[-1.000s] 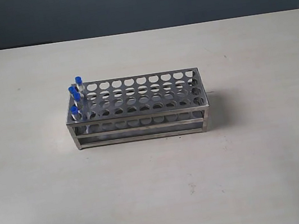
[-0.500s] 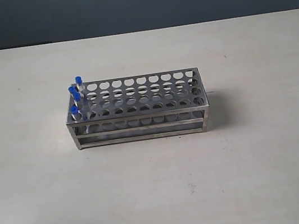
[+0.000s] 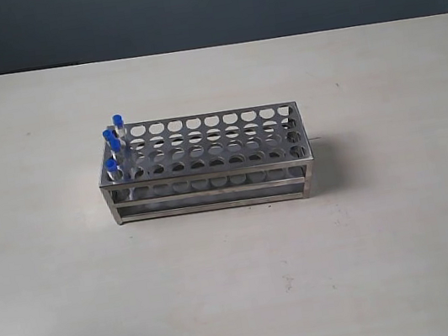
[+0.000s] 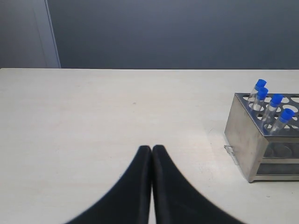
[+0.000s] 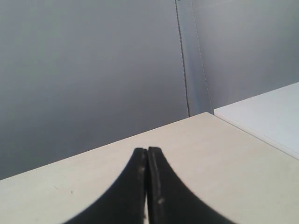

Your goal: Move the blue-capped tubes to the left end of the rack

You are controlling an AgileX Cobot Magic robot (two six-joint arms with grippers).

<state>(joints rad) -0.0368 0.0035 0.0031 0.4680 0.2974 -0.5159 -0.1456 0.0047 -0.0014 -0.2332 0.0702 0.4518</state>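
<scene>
We noted the four blue-capped tubes (image 3: 114,143) standing in the holes at the left end of the rack (image 3: 206,164), leaning slightly. No other tubes showed. The left gripper (image 4: 152,149) had its fingers pressed together on nothing, low over the table (image 3: 226,287), with the rack well apart from it. The right gripper (image 5: 147,151) was likewise closed and empty, facing a grey wall with no rack in its view. We judged the sorting done. Any next move called only for staying clear of the rack.
</scene>
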